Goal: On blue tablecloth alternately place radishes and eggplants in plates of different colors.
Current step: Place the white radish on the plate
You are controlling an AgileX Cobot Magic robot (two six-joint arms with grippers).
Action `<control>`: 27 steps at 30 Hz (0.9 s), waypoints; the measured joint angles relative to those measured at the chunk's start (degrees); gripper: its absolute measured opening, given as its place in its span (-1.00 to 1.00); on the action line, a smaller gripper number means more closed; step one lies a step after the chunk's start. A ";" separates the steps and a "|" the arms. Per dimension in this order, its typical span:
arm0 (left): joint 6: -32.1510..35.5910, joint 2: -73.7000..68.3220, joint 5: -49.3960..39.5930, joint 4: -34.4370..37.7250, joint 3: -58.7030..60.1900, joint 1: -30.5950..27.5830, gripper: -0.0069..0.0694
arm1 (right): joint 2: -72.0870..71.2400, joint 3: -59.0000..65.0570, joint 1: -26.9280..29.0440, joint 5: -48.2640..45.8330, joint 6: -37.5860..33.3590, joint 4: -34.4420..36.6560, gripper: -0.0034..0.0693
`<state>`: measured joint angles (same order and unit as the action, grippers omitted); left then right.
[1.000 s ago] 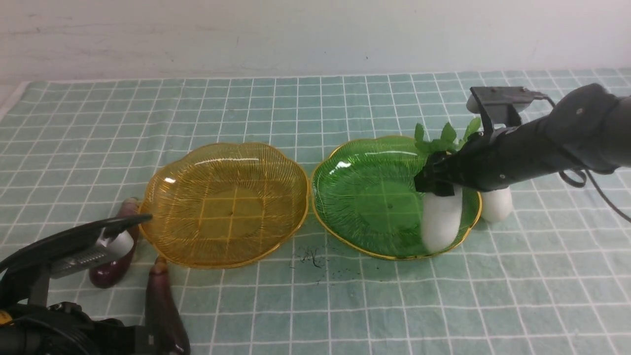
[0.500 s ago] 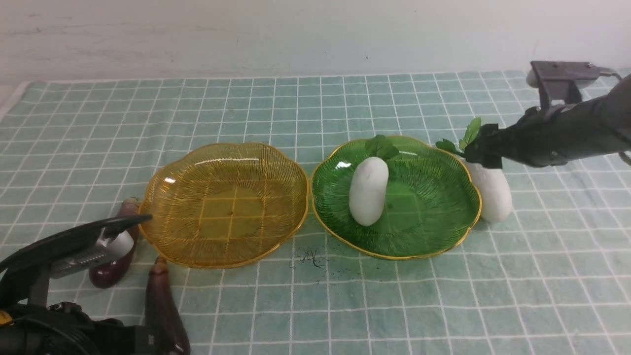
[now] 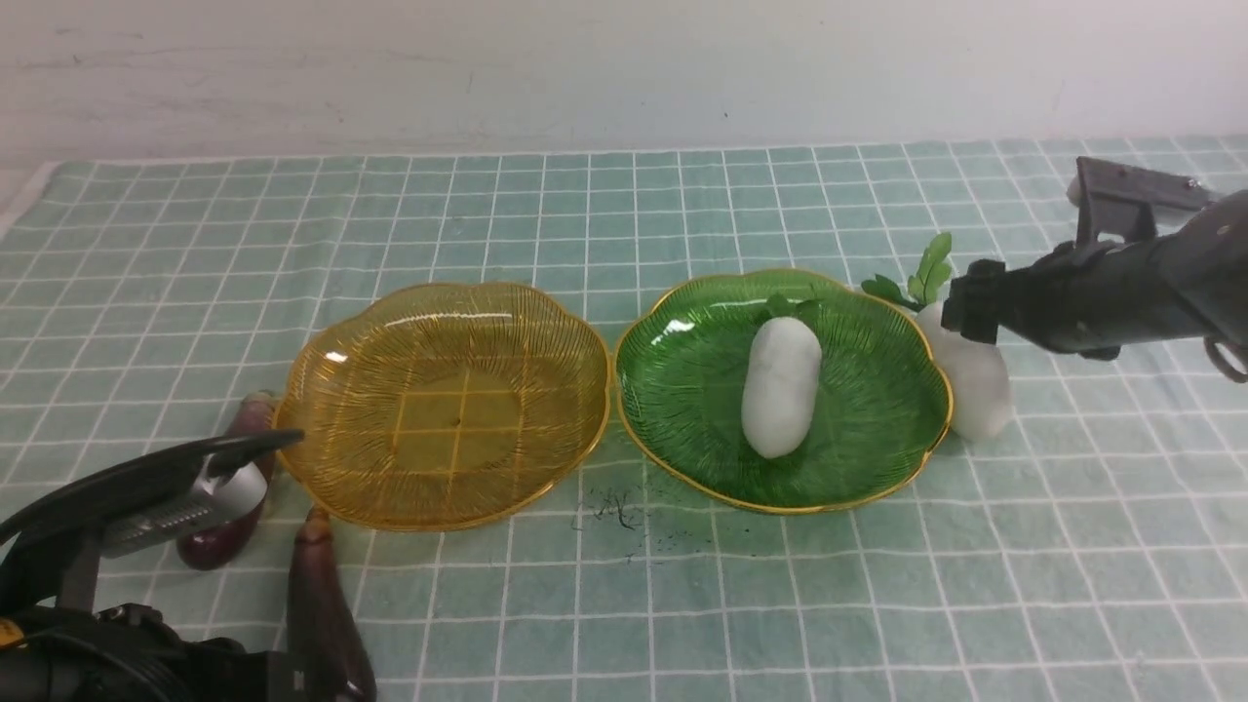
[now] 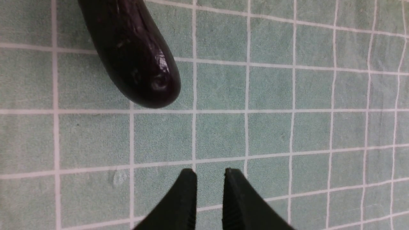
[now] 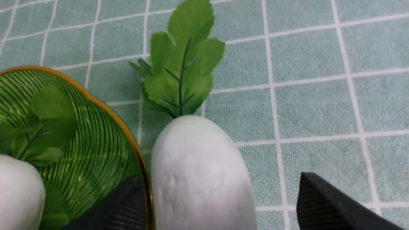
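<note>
One radish lies lengthwise in the green plate, well apart from the right jaws, on their left. The second radish lies on the blue tablecloth just outside that plate's gold rim, between the right jaws. Those jaws stand wide open and grip nothing. In the right wrist view one fingertip hangs over the plate's edge on one flank of this radish. The other fingertip is clear of the opposite flank, with cloth showing in the gap. The radish's leafy top reaches out beyond the jaw tips.

The amber plate sits beside the green one, rims almost meeting, between the two pairs of jaws. Two eggplants lie on the cloth close to the left jaws. One eggplant is partly hidden behind the left gripper's camera mount, and the other eggplant lies ahead of the jaws, a little to their left. In the left wrist view a glossy rounded eggplant end lies ahead of the jaw tips and off to one side, not touching them. The left jaws are parted by only a narrow gap and hold nothing, with bare cloth showing between the tips. Dark specks dot the cloth, well apart from both pairs of jaws.
</note>
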<state>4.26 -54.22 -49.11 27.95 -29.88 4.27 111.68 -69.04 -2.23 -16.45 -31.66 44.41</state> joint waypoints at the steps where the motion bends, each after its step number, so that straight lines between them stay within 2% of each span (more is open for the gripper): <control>1: 0.00 0.00 0.00 0.00 0.00 0.00 -0.54 | 0.39 0.00 0.00 0.06 0.00 0.62 0.68; 19: -0.05 0.00 0.00 0.00 0.00 0.00 -0.53 | 3.12 -0.17 0.00 -1.59 -0.05 2.39 0.65; 21: -0.05 0.00 0.00 0.00 0.00 0.00 -0.53 | 3.49 -0.18 0.06 -1.61 -0.05 2.62 0.60; 25: -0.05 0.00 -0.01 0.00 0.00 0.00 -0.53 | 3.52 -0.18 0.18 -2.02 -0.05 2.56 0.31; 27: -0.05 0.00 -0.07 0.00 0.00 0.00 -0.53 | 3.00 -0.18 0.58 -2.46 -0.34 1.91 0.31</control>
<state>4.21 -54.22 -49.18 27.95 -29.88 4.27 114.68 -69.23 -1.65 -18.91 -32.01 46.32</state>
